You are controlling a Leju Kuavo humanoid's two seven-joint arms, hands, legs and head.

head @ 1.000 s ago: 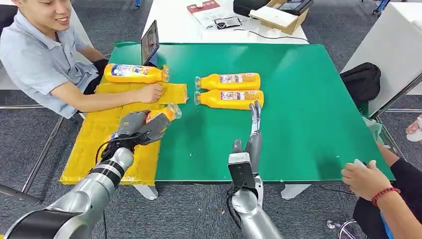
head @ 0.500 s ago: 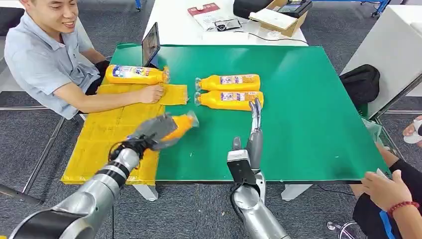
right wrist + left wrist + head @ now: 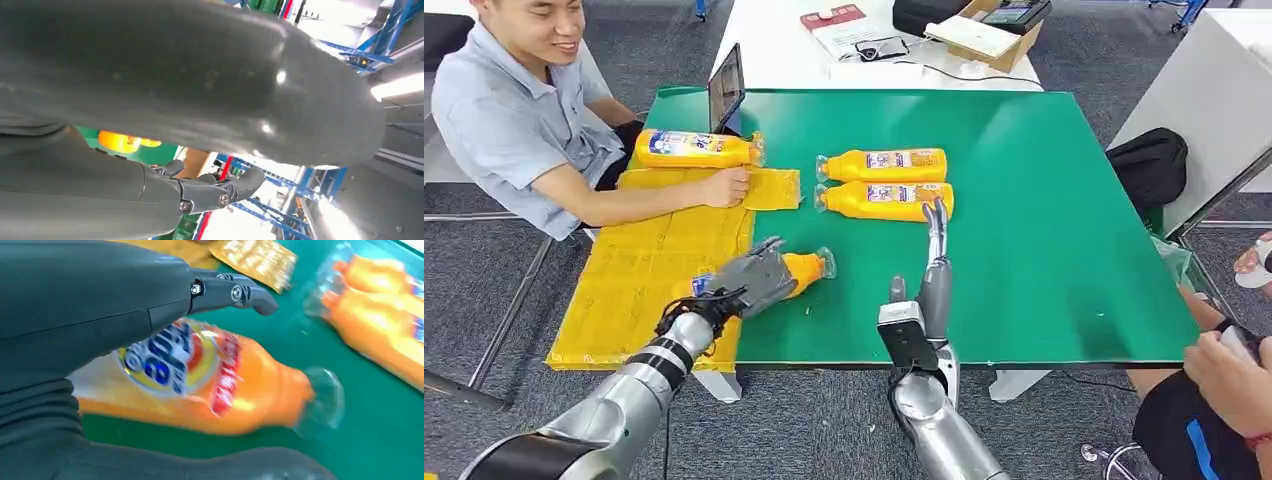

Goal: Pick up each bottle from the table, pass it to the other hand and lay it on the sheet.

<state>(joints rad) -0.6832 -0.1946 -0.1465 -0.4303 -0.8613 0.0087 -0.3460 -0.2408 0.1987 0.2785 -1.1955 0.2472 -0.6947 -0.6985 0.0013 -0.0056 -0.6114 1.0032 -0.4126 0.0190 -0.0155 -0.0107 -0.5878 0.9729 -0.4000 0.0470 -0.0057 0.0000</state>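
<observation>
My left hand (image 3: 749, 280) is letting go of an orange bottle (image 3: 802, 270) with a clear cap, sideways on the green table (image 3: 1044, 250), just right of the yellow sheet (image 3: 644, 270). In the left wrist view the bottle (image 3: 210, 385) lies between my thumb and fingers (image 3: 235, 292). Two more orange bottles (image 3: 882, 163) (image 3: 884, 198) lie side by side on the table. Another bottle (image 3: 694, 148) lies at the sheet's far edge. My right hand (image 3: 934, 265) stands upright near the closer bottle, its fingers straight and holding nothing.
A person sits at the left with a hand (image 3: 724, 187) resting on the sheet. Another person's hand (image 3: 1234, 375) is at the near right corner. A tablet (image 3: 725, 87) stands at the table's far left. A black bag (image 3: 1149, 165) lies on the floor to the right.
My left hand has carried the bottle to the right, off the sheet and down to the green table. The right hand has barely moved. The person at the right drew their hand back.
</observation>
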